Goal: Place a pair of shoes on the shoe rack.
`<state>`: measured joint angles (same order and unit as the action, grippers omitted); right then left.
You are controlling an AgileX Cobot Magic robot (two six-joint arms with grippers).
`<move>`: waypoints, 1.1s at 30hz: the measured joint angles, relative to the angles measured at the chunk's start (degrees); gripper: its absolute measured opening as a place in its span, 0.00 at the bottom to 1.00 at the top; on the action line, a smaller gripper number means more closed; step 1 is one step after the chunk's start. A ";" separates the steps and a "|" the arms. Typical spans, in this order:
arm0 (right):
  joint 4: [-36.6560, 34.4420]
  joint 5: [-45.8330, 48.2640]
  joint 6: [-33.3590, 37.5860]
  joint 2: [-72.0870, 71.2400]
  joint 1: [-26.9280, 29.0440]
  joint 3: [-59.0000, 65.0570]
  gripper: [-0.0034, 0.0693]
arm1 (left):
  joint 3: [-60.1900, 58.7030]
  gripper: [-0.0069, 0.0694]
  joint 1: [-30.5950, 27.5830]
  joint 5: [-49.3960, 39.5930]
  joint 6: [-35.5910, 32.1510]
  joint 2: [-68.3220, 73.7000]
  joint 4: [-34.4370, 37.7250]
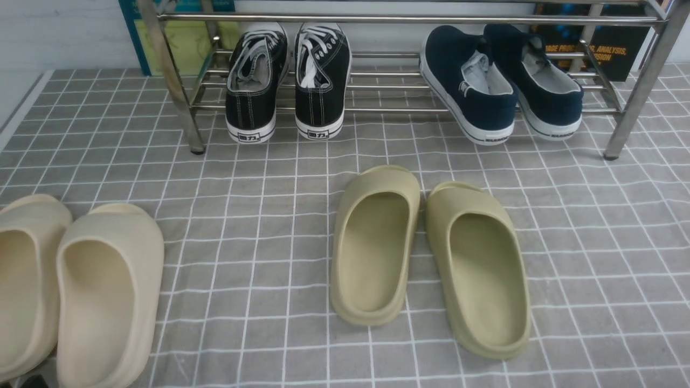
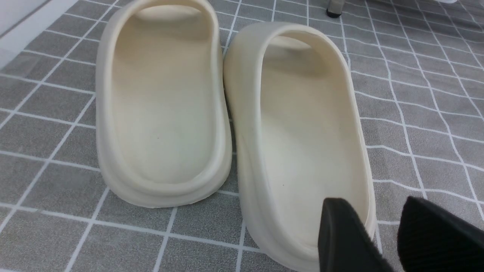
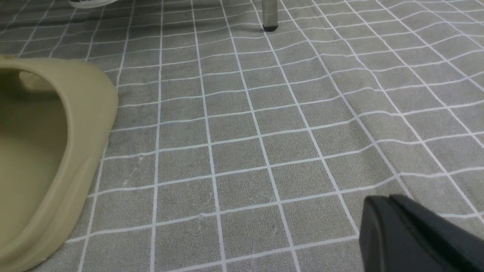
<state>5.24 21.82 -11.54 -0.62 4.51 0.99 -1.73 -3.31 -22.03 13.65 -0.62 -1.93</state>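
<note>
— Navy canvas first: where does the pair of shoes (image 1: 498, 81) sit?

— Both slip-ons lie on the lower bars of the shoe rack (image 1: 388, 19), toward its right end, heels facing the camera and overhanging the front bar. They touch each other and both are angled with their toes to the left. The black lace-up sneakers (image 1: 287, 81) stand on the same shelf, further left, well apart from them.

— And on the grey checked cloth (image 1: 259, 215)?

— Olive slippers (image 1: 426, 258) lie in the middle, cream slippers (image 1: 75, 285) at the near left, each pair side by side.

— The left gripper (image 2: 382, 230)?

— Seen best from its wrist camera: two black fingers (image 2: 340, 234) with a narrow gap between them, nothing in it, hovering over the heel of one cream slipper.

— The right gripper (image 3: 408, 234)?

— Just a dark mass at the frame's corner above bare cloth, beside an olive slipper; I cannot tell how far its fingers are parted, and nothing shows in its grasp.
</note>
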 joint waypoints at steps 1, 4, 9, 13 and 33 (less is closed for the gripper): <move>0.00 0.00 0.00 0.00 0.00 0.00 0.09 | 0.00 0.40 0.00 0.00 0.00 0.00 0.00; 0.00 0.00 0.00 0.00 0.00 0.00 0.10 | 0.00 0.40 0.00 0.00 0.00 0.00 0.00; 0.00 0.00 0.00 0.00 0.00 0.00 0.11 | 0.00 0.40 0.00 0.00 0.00 0.00 0.00; 0.00 0.00 0.00 0.00 0.00 0.00 0.12 | 0.00 0.40 0.00 0.00 0.00 0.00 0.00; 0.00 0.00 0.00 0.00 0.00 0.00 0.16 | 0.00 0.40 0.00 0.00 0.00 0.00 0.00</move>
<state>5.24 21.82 -11.54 -0.62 4.51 0.99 -1.73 -3.31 -22.03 13.65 -0.62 -1.93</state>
